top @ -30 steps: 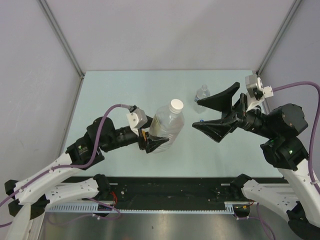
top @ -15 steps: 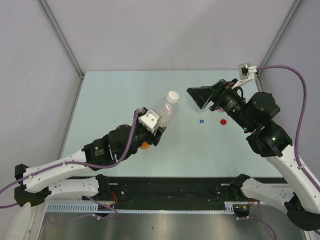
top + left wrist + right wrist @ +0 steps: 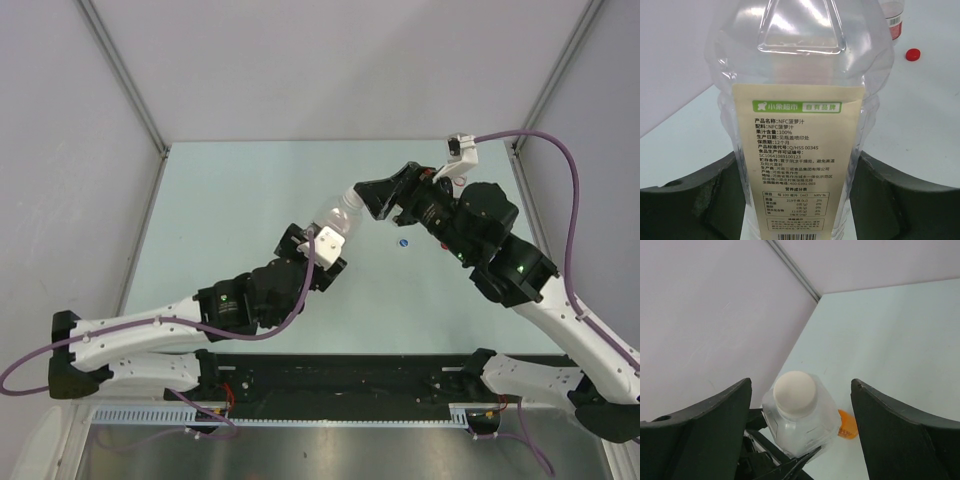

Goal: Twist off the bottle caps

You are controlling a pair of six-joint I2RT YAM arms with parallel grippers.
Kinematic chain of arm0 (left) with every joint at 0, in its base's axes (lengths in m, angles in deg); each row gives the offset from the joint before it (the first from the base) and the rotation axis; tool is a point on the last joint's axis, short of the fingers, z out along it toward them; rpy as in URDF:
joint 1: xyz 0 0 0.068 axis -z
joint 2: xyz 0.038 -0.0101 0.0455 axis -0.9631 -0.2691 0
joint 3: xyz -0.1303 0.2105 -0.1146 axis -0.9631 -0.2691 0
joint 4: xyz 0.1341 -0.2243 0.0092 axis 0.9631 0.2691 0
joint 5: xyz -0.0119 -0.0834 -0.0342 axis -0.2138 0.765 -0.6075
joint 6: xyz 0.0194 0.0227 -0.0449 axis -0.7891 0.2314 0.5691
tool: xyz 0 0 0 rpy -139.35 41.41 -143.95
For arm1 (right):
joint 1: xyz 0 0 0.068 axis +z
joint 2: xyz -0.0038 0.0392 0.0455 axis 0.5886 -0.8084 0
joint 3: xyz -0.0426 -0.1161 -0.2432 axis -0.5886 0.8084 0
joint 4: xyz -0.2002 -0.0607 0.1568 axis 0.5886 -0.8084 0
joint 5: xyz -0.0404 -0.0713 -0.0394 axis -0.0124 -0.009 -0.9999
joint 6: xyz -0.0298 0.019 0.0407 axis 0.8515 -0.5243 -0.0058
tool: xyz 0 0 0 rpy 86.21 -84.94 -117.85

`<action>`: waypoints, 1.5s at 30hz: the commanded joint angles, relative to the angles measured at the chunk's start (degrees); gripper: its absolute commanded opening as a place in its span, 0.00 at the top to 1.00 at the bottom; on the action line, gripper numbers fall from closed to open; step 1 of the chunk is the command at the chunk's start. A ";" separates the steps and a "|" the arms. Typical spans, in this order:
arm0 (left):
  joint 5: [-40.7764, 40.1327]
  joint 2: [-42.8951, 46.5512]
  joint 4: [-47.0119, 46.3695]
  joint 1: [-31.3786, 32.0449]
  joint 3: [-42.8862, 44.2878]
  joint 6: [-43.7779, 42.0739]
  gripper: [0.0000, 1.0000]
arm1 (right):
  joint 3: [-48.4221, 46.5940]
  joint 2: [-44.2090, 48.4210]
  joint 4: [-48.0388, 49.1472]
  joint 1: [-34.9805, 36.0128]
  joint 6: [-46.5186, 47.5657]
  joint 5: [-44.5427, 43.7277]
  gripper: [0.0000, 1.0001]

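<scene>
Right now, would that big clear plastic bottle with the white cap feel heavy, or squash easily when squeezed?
The big clear plastic bottle looks empty, you see straight through it, so probably light. Its thin walls would likely dent where the left gripper clamps its sides. The smooth white round cap may slip when twisted.

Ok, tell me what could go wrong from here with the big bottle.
The right gripper stands open with gaps on both sides of the white cap; closing off-centre could push the neck aside instead of gripping it.
The left gripper clamps the large bottle on its thin clear body; twisting the cap might spin or dent the bottle in that grip.
A freed cap could roll away; the blue cap lies loose on the table.
</scene>
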 commanded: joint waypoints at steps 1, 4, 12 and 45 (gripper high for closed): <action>-2.22 -0.65 -2.67 0.40 2.18 -1.22 1.00 | -0.32 -0.78 -1.00 0.52 0.01 -2.64 0.17; -1.96 -0.92 -2.67 0.66 2.27 -1.04 1.00 | -0.41 -1.39 -1.09 0.61 0.36 -2.29 0.18; -2.31 -1.54 -2.32 1.02 2.44 -0.86 1.00 | -0.32 -3.50 -0.30 0.88 0.80 -0.09 0.30; 48.40 9.44 2.15 -1.96 6.39 3.79 1.00 | 0.03 3.43 1.19 1.05 17.92 30.92 1.00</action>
